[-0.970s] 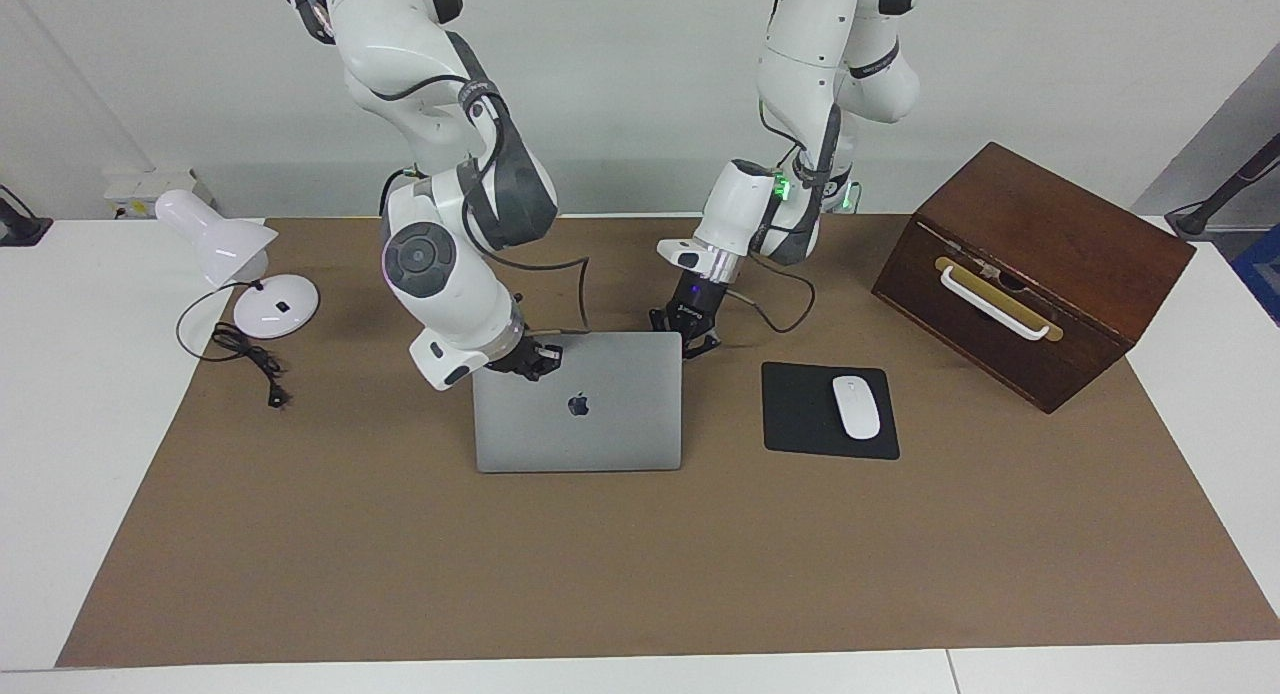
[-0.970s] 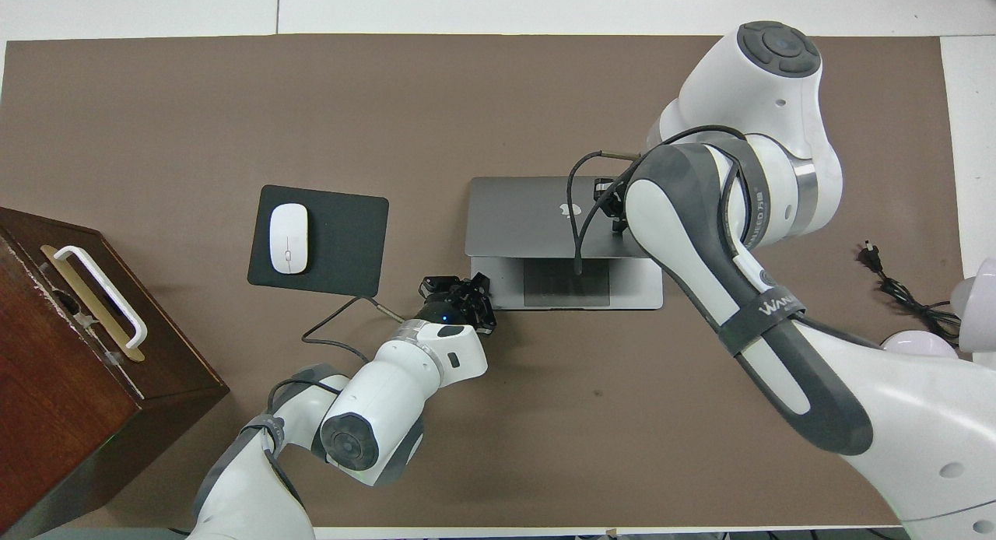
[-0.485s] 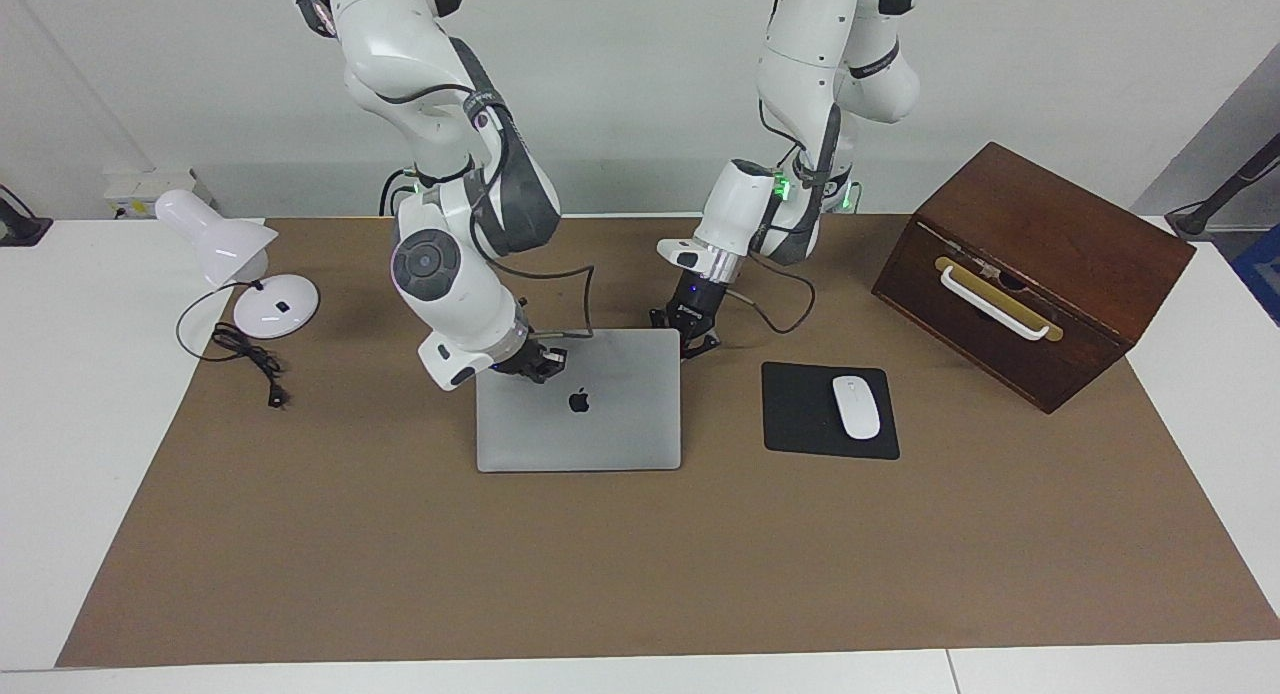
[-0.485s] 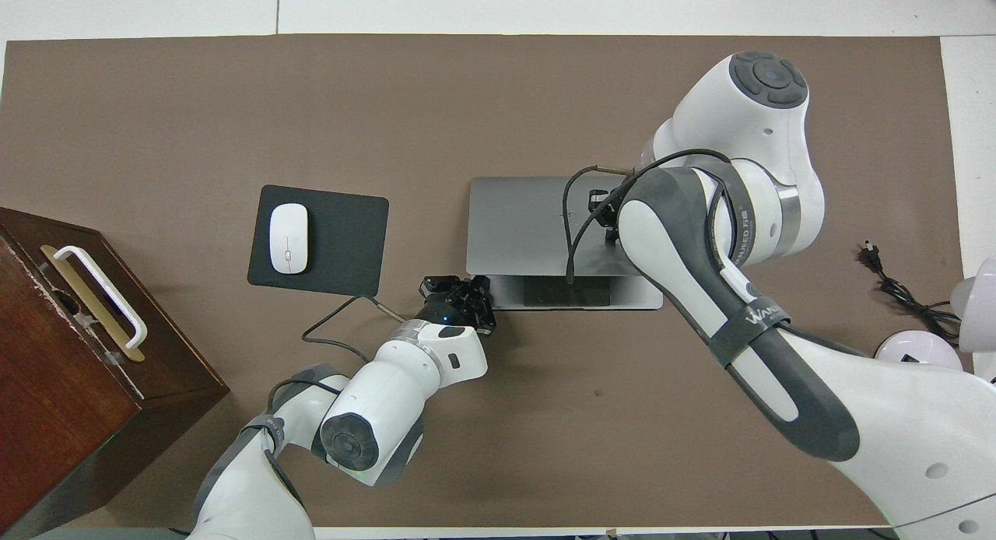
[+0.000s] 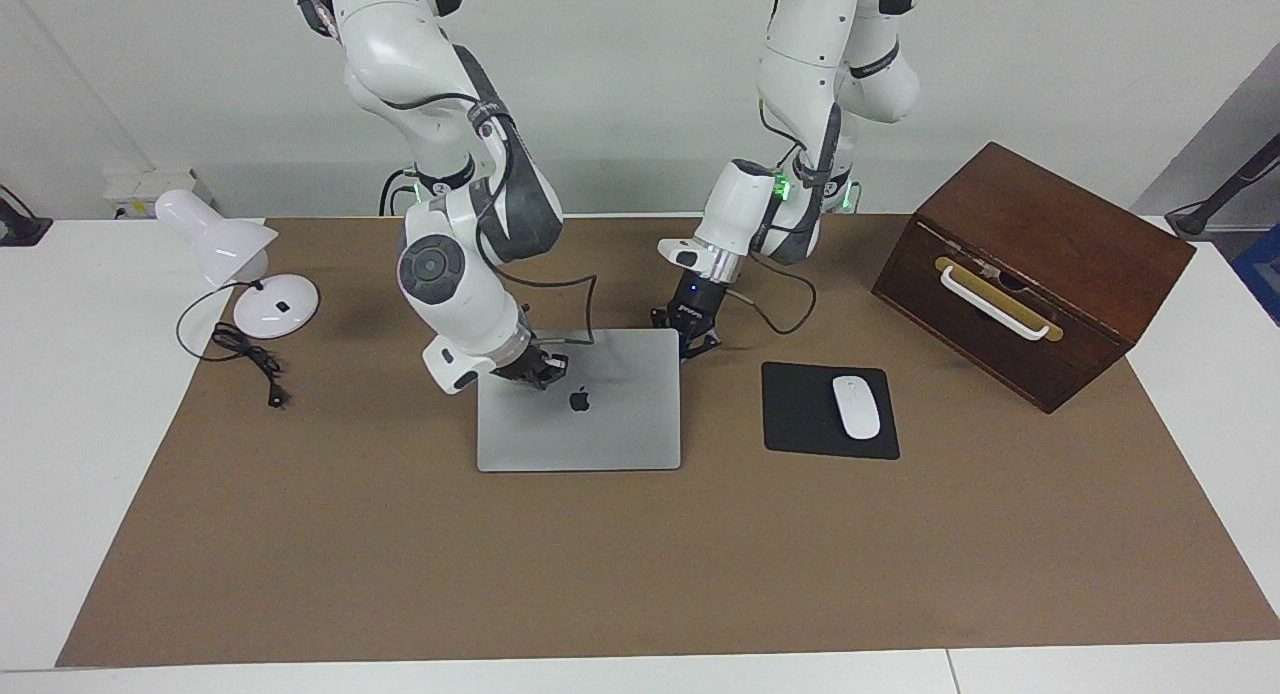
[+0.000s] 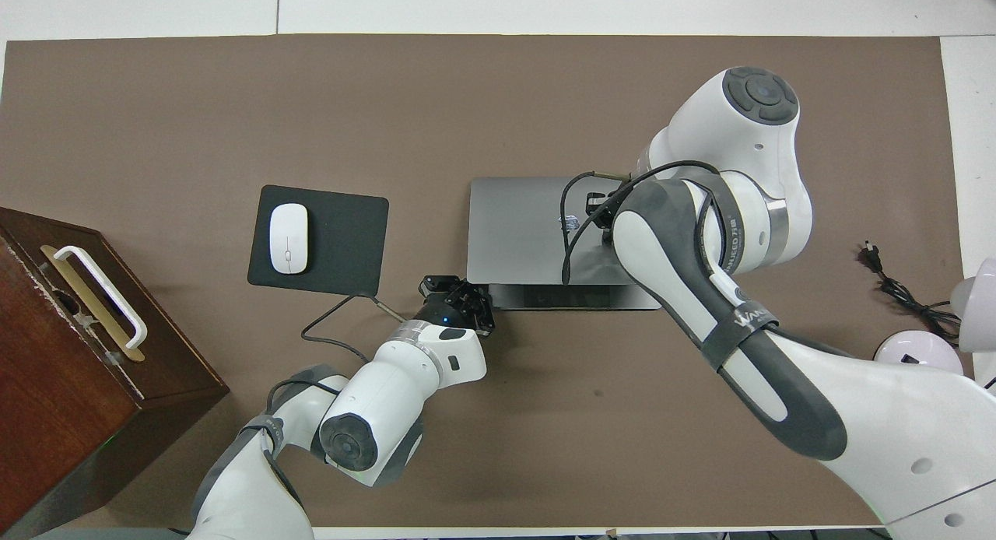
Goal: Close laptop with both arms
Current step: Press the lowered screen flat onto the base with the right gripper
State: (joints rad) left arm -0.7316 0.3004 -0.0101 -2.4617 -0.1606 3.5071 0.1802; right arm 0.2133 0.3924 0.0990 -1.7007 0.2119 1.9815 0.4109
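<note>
Since a second ago the laptop's (image 5: 578,412) lid has dropped a good deal further: in the overhead view only a thin strip of the base now shows under its free edge. The right gripper (image 5: 524,366) has ridden down with it and rests on the lid just beside the apple logo, at the corner toward the right arm's end of the table. Whether its fingers are apart or together cannot be told.

The left gripper (image 5: 686,332) has not shifted; it sits low at the laptop's corner nearest the robots, toward the left arm's end, apparently steadying the base. Its fingers look spread, but whether they touch the metal is not clear.

The laptop lies about midway along the brown mat, well in from every table edge, with the black mouse pad (image 5: 800,411) and white mouse (image 5: 856,406) beside it.

The close looks nearly done; what seems left is the last small press to seat the lid flat, then withdrawing both arms.
</note>
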